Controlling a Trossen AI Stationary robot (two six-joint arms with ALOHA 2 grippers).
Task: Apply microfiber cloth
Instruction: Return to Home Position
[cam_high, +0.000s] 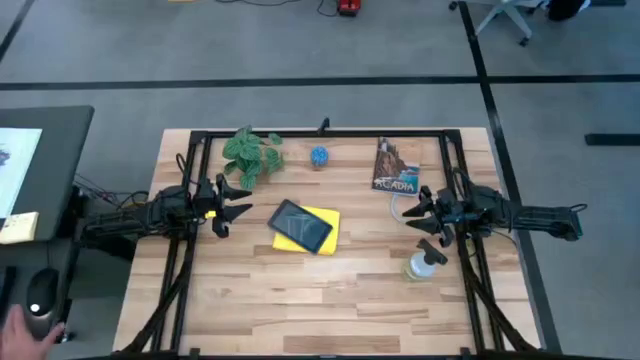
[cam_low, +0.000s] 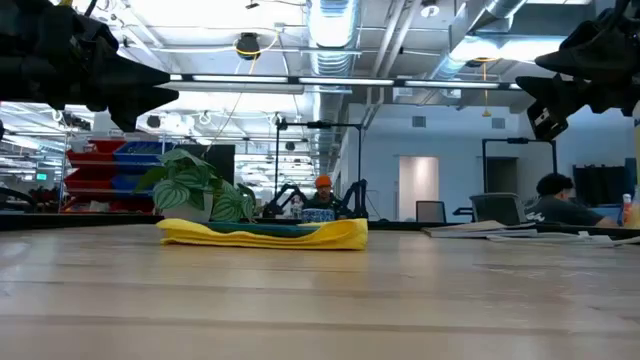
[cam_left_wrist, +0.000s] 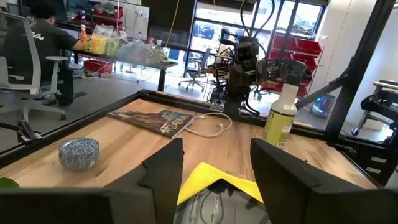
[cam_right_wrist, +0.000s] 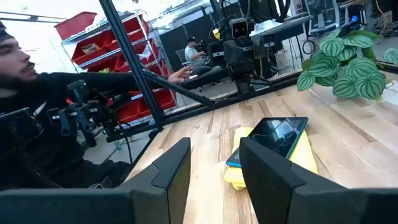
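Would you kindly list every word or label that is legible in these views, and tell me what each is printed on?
"ACADIA": on the cover of the book at the far side of the table, near the right arm.
Label on the spray bottle: too small to read.
Print on the paper on the side desk: too small to read.

Left arm (cam_high: 150, 212) held high, right arm (cam_high: 510, 213) likewise (jaws parted)

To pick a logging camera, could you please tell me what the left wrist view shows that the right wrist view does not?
Only the left wrist view: the spray bottle, magazine and blue ball. Only the right wrist view: the screen of the tablet and leaves of the plant. Both: the microfiber cloth; the open left hand and open right hand hover either side of it.
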